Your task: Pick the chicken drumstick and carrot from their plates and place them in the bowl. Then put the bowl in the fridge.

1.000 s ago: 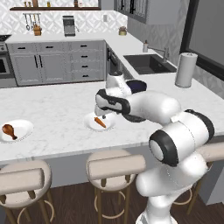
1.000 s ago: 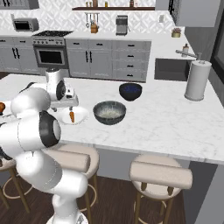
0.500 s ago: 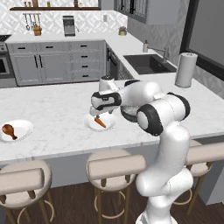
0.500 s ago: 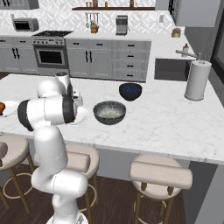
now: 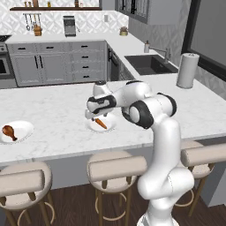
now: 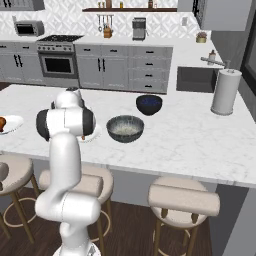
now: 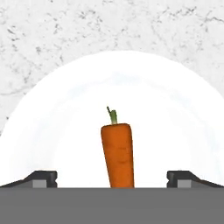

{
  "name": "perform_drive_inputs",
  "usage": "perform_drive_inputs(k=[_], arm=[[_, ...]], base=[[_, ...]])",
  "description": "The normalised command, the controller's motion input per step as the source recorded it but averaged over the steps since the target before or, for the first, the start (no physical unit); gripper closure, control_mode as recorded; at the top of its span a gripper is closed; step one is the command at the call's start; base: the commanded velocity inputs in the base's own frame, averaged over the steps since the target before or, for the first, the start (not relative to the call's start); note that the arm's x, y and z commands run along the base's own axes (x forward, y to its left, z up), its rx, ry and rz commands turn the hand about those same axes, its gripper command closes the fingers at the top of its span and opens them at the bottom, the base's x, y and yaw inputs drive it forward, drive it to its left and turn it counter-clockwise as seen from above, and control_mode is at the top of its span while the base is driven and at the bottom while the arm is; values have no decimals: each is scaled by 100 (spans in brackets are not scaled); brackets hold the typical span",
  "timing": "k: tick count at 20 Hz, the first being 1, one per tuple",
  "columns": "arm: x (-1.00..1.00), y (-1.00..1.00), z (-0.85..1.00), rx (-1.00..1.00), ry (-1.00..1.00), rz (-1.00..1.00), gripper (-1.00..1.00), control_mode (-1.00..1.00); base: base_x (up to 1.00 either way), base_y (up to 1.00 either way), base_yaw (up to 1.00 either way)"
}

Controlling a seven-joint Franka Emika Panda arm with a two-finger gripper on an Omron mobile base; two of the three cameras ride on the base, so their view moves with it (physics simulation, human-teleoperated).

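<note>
**Open hand above the carrot plate**

Left base view: White marble counter (image 5: 53,106) with stools along its front edge. Carrot (image 5: 101,123), orange, lies on a white plate (image 5: 109,126) near the counter's middle. The hand (image 5: 92,116) hangs just over that plate, close above the carrot; whether it touches cannot be told here. Chicken drumstick (image 5: 8,131), reddish-brown, lies on a second white plate (image 5: 23,129) well to the left. Paper towel roll (image 5: 186,70) stands upright at the far right.

Right base view: Grey speckled bowl (image 6: 125,128) sits on the counter just right of the arm. A smaller dark glossy bowl (image 6: 149,104) sits behind it, apart. Drumstick plate (image 6: 12,122) shows at the left edge. Paper towel roll (image 6: 224,92) stands to the right.

Hand view: Carrot (image 7: 117,153) lies on the white plate (image 7: 175,122), green stub pointing away. Both finger tips (image 7: 41,178) stand wide apart either side of it, hand open, gripping nothing.
</note>
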Motion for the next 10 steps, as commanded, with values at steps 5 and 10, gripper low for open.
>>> perform_drive_inputs(k=[5,10], arm=[[13,0,-33,0,0,0,-100,-100],[25,0,-41,0,0,0,-100,-100]], base=[[0,0,0],[0,0,0]])
